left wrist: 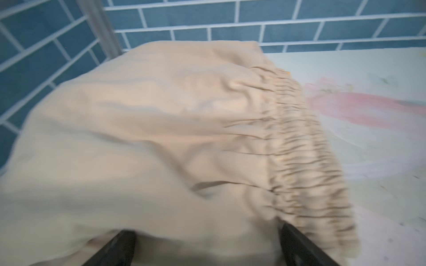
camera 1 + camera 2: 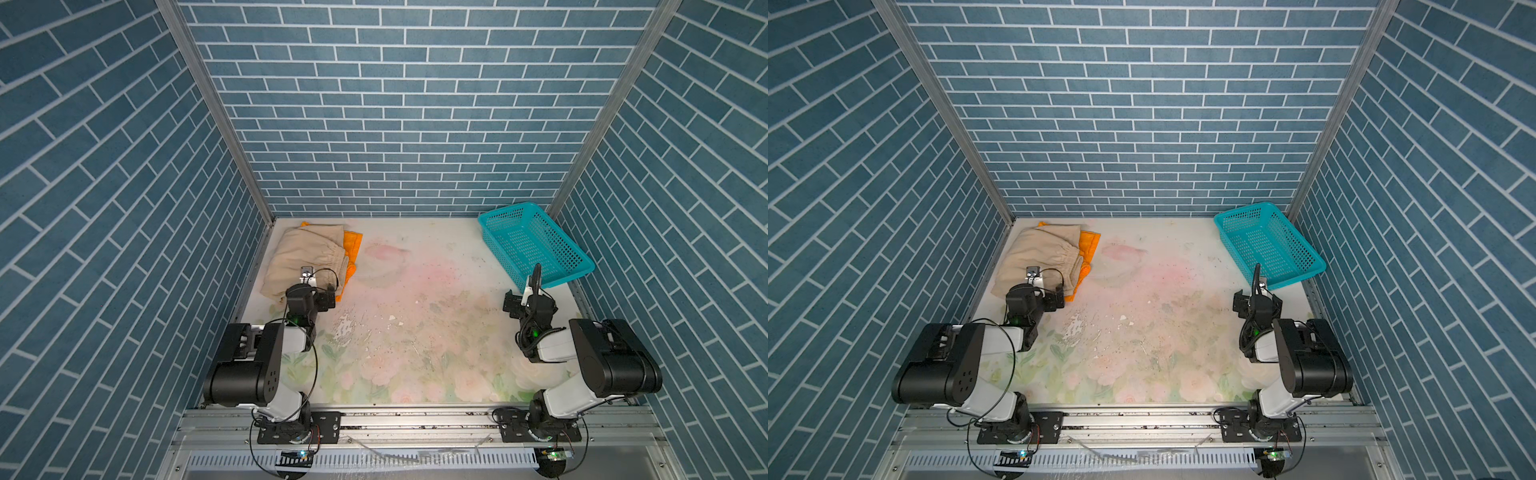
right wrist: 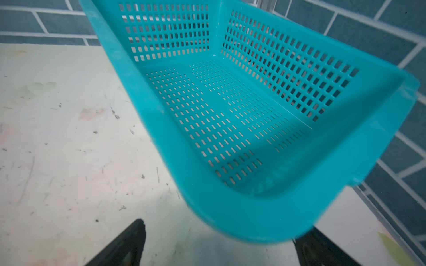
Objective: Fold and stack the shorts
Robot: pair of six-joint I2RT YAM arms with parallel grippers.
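Gaping alike, left tool (image 1: pixel 205 230) straddles beige shorts (image 2: pixel 299 253), right tool (image 3: pixel 222 226) faces basket rim (image 3: pixel 152 115).

both arms sit folded low, elbows bent close to their bases. the left arm (image 2: pixel 249 365) reaches forward along the left side, and the left pincer (image 1: pixel 207 239) has its jaws spread wide. the right arm (image 2: pixel 615 361) bends inward with its wrist pointing forward. the right pincer (image 3: pixel 219 232) is likewise spread wide, gripping nothing.
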